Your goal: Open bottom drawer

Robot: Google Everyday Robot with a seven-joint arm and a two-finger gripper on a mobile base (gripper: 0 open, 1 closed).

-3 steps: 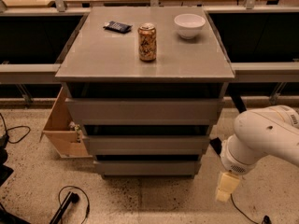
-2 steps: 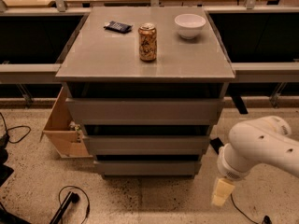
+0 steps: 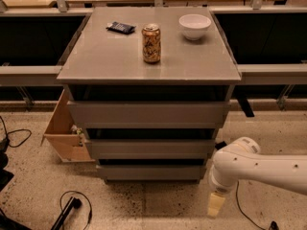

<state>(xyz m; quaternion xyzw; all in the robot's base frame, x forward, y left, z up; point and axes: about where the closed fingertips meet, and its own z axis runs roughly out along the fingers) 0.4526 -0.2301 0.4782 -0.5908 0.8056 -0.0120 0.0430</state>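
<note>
The grey cabinet (image 3: 148,61) has three handle-less drawers. The bottom drawer (image 3: 151,172) is the lowest and narrowest front, flush and shut. My white arm (image 3: 249,166) comes in from the right, low by the cabinet's bottom right corner. My gripper (image 3: 215,204) hangs near the floor, right of and just below the bottom drawer's right end, apart from it.
On the cabinet top stand a can (image 3: 151,43), a white bowl (image 3: 194,26) and a dark packet (image 3: 121,28). A light wooden box (image 3: 64,131) stands at the cabinet's left. Black cables (image 3: 72,210) lie on the floor at the lower left.
My arm and gripper have moved left and down, closer to the cabinet's bottom right corner. The drawers have not moved.
</note>
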